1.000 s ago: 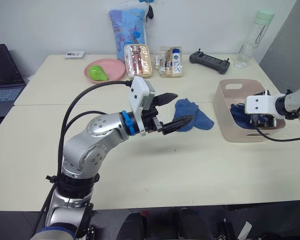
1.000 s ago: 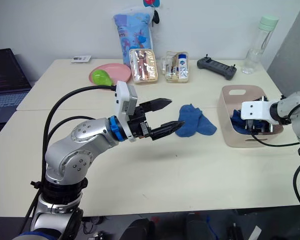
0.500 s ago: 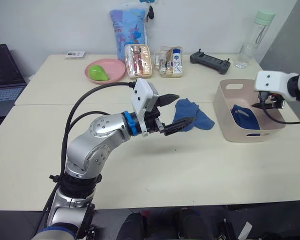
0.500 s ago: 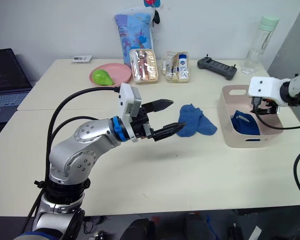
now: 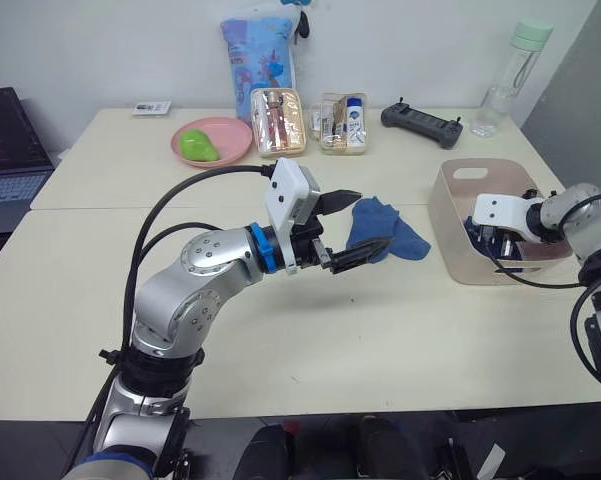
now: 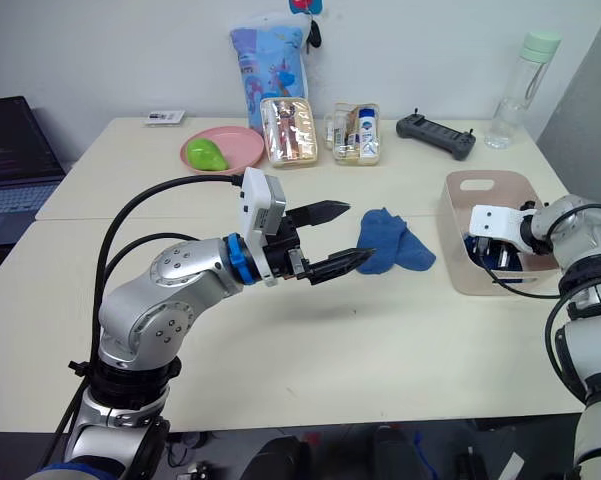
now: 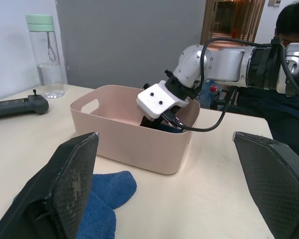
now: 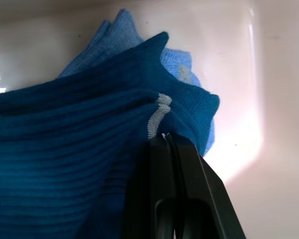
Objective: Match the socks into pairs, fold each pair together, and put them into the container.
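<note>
Item one, nearest: the left gripper (image 5: 355, 222), held above the middle of the desk (image 5: 400, 330). We record its two black fingers spread wide apart and empty, their tips just short of the medium-blue socks (image 5: 385, 229).

Item two: those medium-blue socks, a small heap lying flat on the desk between the left gripper and the container (image 5: 458, 245). We see them touching neither.

Item three: the container, a pale pink tub with a cut-out handle slot, standing near the desk's right edge. The right gripper (image 8: 166, 144) reaches down inside it. In the right wrist view we note its fingers pressed together, with the edge of a dark blue sock (image 8: 89, 164) at their tips; we cannot tell whether the fabric is actually pinched. A lighter blue sock (image 8: 186, 64) lies beneath, against the tub's pink wall.

Item four, along the far edge of the desk, from the left: a round pink plate (image 5: 223, 139) bearing a green object (image 5: 194, 147), two clear pouches (image 5: 277, 121) of small goods, a tall pale-blue printed bag (image 5: 257, 55) standing behind them, a black handheld controller (image 5: 421, 120), and a clear bottle (image 5: 509, 77) with a pale green cap at the far right corner.

Item five: a laptop (image 5: 5, 150) beyond the desk's left edge.
</note>
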Controlling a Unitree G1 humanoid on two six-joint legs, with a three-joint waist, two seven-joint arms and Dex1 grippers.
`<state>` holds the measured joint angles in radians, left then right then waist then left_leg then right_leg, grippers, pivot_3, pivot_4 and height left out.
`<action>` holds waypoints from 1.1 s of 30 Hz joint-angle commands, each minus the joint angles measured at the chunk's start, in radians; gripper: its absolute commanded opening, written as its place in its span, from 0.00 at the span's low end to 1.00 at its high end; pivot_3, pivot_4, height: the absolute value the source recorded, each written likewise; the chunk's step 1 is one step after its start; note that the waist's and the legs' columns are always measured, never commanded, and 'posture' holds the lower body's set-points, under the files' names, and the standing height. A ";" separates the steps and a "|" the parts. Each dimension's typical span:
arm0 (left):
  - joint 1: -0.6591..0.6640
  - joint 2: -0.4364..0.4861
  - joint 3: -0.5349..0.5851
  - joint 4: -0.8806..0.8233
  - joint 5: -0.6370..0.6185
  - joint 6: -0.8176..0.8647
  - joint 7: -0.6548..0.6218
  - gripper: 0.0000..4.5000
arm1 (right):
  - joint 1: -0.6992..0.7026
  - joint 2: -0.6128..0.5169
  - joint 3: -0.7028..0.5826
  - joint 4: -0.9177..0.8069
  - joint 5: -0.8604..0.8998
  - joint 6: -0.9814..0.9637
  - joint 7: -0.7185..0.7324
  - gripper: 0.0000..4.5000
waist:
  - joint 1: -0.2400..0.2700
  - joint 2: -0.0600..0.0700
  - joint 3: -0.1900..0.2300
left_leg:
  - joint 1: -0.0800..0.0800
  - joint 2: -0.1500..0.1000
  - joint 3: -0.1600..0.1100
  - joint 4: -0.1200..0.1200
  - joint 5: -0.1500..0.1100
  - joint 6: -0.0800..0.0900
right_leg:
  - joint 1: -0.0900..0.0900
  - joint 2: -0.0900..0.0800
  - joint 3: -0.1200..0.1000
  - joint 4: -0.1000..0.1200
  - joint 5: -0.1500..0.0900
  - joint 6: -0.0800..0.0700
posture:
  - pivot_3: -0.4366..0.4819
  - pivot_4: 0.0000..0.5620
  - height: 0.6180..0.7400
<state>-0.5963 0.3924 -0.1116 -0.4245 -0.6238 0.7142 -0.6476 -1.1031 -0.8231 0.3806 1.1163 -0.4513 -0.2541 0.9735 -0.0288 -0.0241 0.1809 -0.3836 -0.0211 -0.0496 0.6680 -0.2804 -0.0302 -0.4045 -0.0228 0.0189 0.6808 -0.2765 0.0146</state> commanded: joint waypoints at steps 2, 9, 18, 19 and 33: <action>0.003 0.020 0.016 -0.047 -0.008 0.000 -0.004 1.00 | -0.068 -0.044 -0.046 -0.051 0.024 -0.010 0.013 0.00 | -0.001 0.000 0.000 | 0.000 0.000 0.000 0.000 0.000 0.000 | 0.000 0.000 0.000 0.001 0.000 0.000 | 0.48 0.27 1.00; 0.032 0.096 0.063 -0.030 0.000 -0.010 -0.026 1.00 | -0.124 -0.101 -0.109 -0.159 0.056 0.017 0.020 0.32 | -0.001 0.000 0.000 | 0.000 0.000 -0.001 0.000 0.000 0.000 | 0.000 0.000 -0.001 0.000 0.000 0.000 | 0.48 0.27 1.00; 0.216 0.182 0.173 0.024 0.115 -0.146 -0.001 1.00 | 0.116 0.089 -0.337 -0.704 0.409 0.470 0.055 0.99 | -0.005 0.001 0.000 | 0.001 0.003 0.000 -0.001 0.000 0.000 | 0.000 0.001 -0.001 0.001 0.000 -0.001 | 0.48 0.27 1.00; 0.257 0.188 0.183 0.030 0.144 -0.174 0.008 1.00 | 0.183 0.125 -0.353 -0.810 0.445 0.547 0.034 1.00 | -0.003 0.001 0.000 | 0.001 0.003 -0.002 -0.002 0.000 0.000 | 0.000 0.001 -0.002 0.001 0.001 -0.001 | 0.48 0.27 1.00; 0.702 0.048 0.229 -0.042 0.307 -0.393 0.174 1.00 | 0.780 0.361 -0.281 -1.309 0.427 0.692 -0.338 1.00 | 0.028 0.001 -0.001 | -0.002 0.000 -0.004 0.000 -0.003 0.004 | -0.001 -0.001 -0.003 0.000 0.001 -0.001 | 0.48 0.27 1.00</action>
<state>0.0937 0.4477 0.1214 -0.4104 -0.3326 0.3561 -0.4900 -0.3237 -0.4673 0.0685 -0.1725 0.0179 0.5112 0.6807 -0.0011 -0.0230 0.1802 -0.3842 -0.0209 -0.0534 0.6676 -0.2830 -0.0259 -0.4047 -0.0236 0.0161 0.6814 -0.2756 0.0136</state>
